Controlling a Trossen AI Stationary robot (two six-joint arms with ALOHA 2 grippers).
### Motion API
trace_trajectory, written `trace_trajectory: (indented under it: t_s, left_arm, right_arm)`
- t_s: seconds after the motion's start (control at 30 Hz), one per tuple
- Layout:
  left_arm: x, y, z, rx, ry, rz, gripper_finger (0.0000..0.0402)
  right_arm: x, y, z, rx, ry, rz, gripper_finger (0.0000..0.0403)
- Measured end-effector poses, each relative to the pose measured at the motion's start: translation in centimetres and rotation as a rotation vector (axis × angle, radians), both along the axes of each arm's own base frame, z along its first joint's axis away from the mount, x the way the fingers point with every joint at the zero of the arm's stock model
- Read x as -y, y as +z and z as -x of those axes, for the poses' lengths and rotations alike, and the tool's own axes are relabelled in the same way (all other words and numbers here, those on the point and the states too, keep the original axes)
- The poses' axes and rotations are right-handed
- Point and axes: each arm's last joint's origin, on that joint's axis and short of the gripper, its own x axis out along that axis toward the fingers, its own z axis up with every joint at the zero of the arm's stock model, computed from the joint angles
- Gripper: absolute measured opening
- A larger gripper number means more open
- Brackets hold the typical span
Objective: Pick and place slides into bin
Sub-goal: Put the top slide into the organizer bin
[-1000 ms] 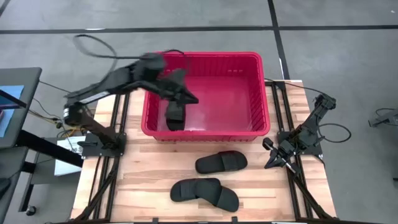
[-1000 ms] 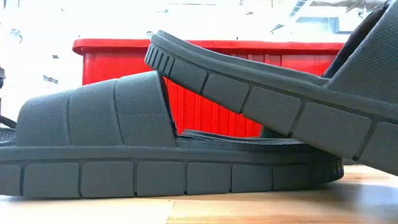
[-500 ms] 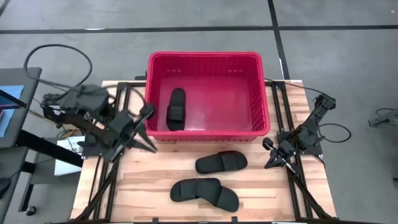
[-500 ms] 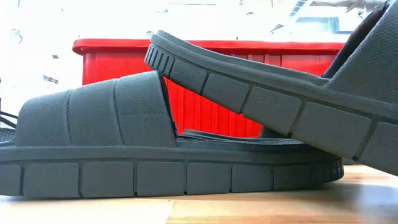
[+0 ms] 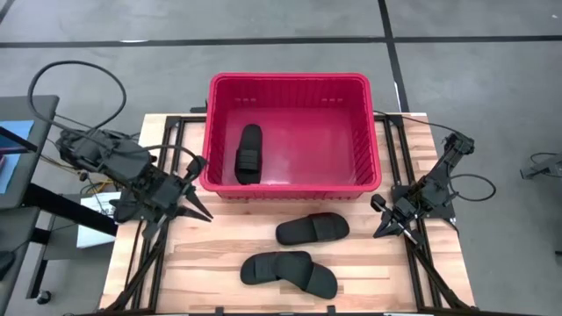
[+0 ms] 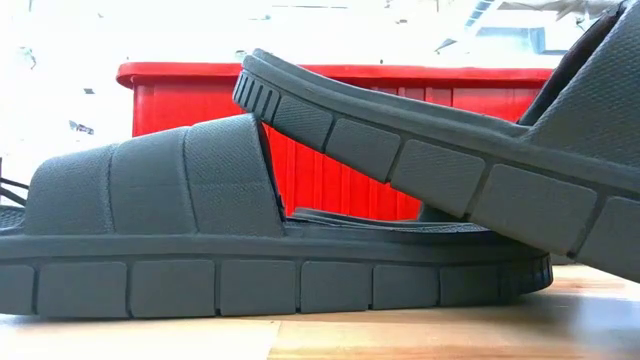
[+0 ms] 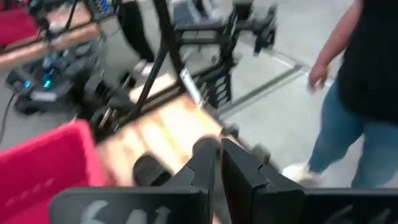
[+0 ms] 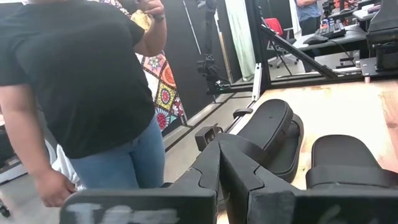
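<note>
Slides, the matching black sandals with flat soles and wide straps, are lying in two places. One slide is lying lengthwise inside the large rectangular red plastic bin with ribbed sides, close to its left wall. Three are waiting outside on the pale wooden table: a single slide is sitting just in front of the bin's near wall, and an overlapping pair is lying nearer the table's front edge, one sole leaning across the other, as the low view shows close up.

By this judgement the job is about a quarter done, with three sandals left to lift and drop in.

The left gripper is hanging beside the bin's front-left corner, over the table's left edge, its fingers pressed together and grasping nothing. The right gripper is resting at the table's right edge, pointing toward the loose sandals, its fingers likewise clenched on nothing. A person in a black shirt and jeans is standing beyond the table.
</note>
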Motion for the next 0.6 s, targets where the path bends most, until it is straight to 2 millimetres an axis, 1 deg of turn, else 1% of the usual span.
trace_trajectory:
  t_s: [0.07,0.17,0.23,0.3,0.4,0.53,0.6]
  left_arm:
    - [-0.3,-0.5,0.1,-0.037,0.063,-0.048,0.0015]
    - [-0.8,-1.5,0.5,-0.136,0.151,-0.128,0.0015]
    - [-0.9,-2.0,0.8,-0.189,0.17,-0.141,0.0015]
    - [-1.0,-2.1,0.8,-0.206,0.179,-0.13,0.0015]
    - [-0.8,-1.7,0.8,-0.174,0.178,-0.096,0.0015]
    - [-0.4,-1.0,0.7,-0.079,0.147,-0.058,0.0015]
    - [-0.3,-1.3,0.5,-0.02,0.131,-0.055,0.0015]
  right_arm:
    - [0.0,0.0,0.0,0.0,-0.001,0.0,0.0]
    - [0.0,0.0,0.0,0.0,-0.001,-0.001,0.0]
    - [0.0,0.0,0.0,0.0,-0.001,0.0,0.0]
    - [0.0,0.0,0.0,0.0,0.0,0.0,0.0]
    - [0.0,0.0,0.0,0.0,0.0,0.0,0.0]
    - [0.0,0.0,0.0,0.0,-0.001,0.0,0.0]
    - [0.0,0.0,0.0,0.0,-0.001,0.0,0.0]
